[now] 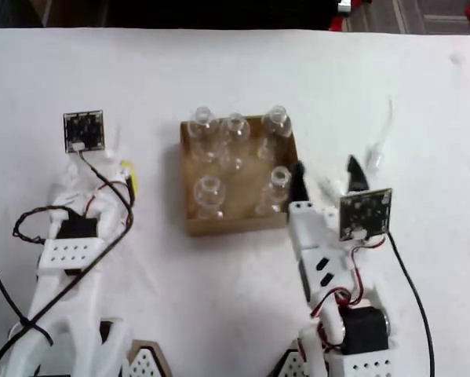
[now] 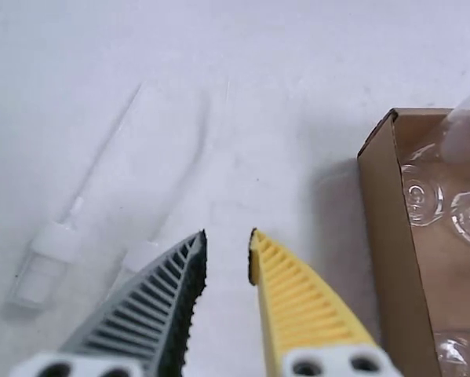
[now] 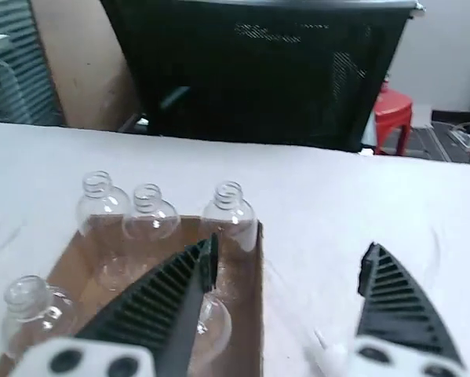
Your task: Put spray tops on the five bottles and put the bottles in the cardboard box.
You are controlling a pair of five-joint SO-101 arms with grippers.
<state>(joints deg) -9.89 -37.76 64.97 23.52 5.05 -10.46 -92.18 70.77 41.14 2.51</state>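
Five clear bottles with bare necks stand in the cardboard box (image 1: 227,226), three along the far side (image 1: 235,129) and two nearer (image 1: 209,192). My left gripper (image 1: 120,171) hovers left of the box, open by a narrow gap (image 2: 227,239). Just past its grey finger (image 2: 168,298) lie two white spray tops (image 2: 46,259) with long dip tubes. My right gripper (image 1: 326,169) stands wide open (image 3: 289,251) at the box's right wall (image 3: 250,306), one black finger over the box by a near bottle (image 3: 211,322). Another spray top (image 1: 376,155) lies right of it.
White cloth covers the table (image 1: 242,71). A black mesh chair (image 3: 258,71) and a red stool (image 3: 393,110) stand beyond the far edge. Cables (image 1: 30,224) trail from the left arm. A small white piece (image 1: 329,188) lies between the right gripper's fingers.
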